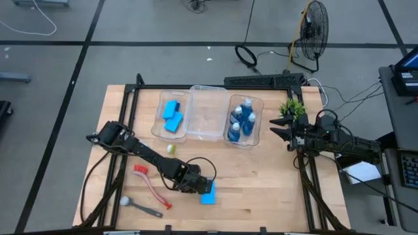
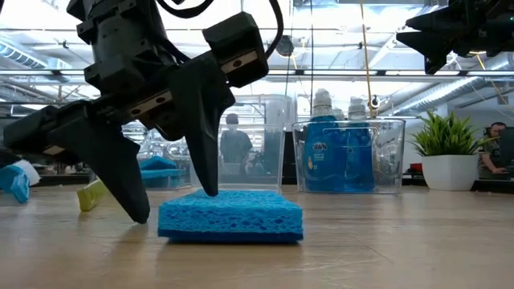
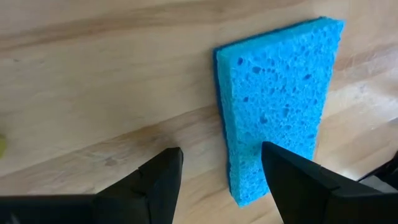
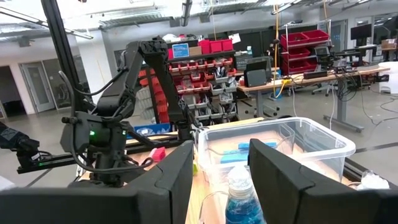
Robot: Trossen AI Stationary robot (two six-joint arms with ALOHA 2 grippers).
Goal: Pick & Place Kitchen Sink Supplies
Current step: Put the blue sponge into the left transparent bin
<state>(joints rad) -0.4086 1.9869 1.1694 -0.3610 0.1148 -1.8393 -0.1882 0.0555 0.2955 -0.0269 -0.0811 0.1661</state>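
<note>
Currently the left claw [image 2: 173, 205] stands spread open over a flat bright-blue rectangular sponge [image 2: 231, 215] lying on the wooden table [image 1: 261, 189] near its front edge; one finger [image 2: 205, 136] tip sits at the sponge's top, contact uncertain, the other on the table beside it. Right claw [image 1: 279, 128] hovers beside the clear plastic bin of blue-liquid bottles [image 1: 243, 122], parted, nothing held.

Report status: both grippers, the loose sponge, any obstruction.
Left gripper open, low over the sponge, one finger on it, not gripped. Right gripper open, idle by the bottle bin. Nothing blocking.
</note>
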